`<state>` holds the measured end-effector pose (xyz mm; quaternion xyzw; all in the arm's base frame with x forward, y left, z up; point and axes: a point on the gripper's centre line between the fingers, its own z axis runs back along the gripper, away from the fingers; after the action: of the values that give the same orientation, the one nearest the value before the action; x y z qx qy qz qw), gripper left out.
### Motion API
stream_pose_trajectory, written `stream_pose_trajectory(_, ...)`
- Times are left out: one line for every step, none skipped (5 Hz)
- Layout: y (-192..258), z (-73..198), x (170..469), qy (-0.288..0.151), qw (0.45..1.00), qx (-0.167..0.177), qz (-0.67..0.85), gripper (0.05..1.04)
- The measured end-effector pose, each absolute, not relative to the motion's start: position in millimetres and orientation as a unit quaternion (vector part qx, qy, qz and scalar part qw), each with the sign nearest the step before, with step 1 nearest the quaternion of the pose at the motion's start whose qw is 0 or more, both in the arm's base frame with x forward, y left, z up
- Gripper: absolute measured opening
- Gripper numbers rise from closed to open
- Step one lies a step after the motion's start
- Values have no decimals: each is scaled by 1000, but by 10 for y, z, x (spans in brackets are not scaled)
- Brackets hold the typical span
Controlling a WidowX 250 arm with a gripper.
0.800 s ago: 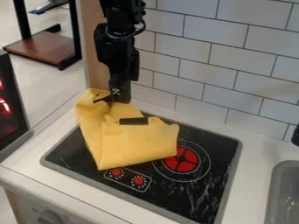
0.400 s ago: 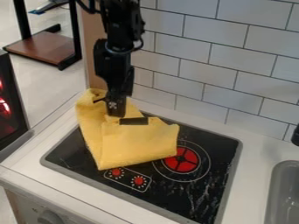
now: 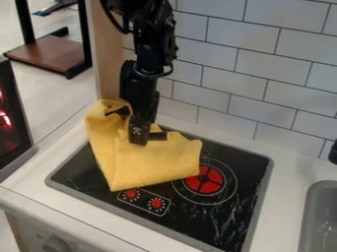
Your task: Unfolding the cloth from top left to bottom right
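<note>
Beneath the jaws, the folded yellow cloth (image 3: 154, 165).

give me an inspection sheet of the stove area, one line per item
surface: black cooktop set in a white counter, pale streaks on its right part
job's things: yellow cloth, folded and bunched over the cooktop's upper left, red burner ring beside it
clutter: dark object at the right edge, cannot tell what
grippers: black tool over the cloth, contact unclear; dark strips beside it, cannot tell what they are
cables: black cable looped beside the arm
surroundings: tiled wall behind, grey sink at right
</note>
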<state>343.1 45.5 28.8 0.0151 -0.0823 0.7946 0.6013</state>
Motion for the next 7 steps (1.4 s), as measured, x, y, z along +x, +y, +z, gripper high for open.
stream_pose_trajectory(385,283,3453,-92,610,18,787,963)
stream_pose_trajectory(338,262,3434,-92,613,20,784,790)
stream_pose_trajectory(332,208,3383,-88,611,22,786,483)
stream_pose_trajectory(338,183,3362,-91,611,24,786,264)
stream_pose_trajectory(353,170,3344,-95,607,27,788,126)
stream_pose_trajectory(353,186,3327,-97,610,24,786,62)
stream_pose_trajectory(339,201,3299,-94,614,22,784,52)
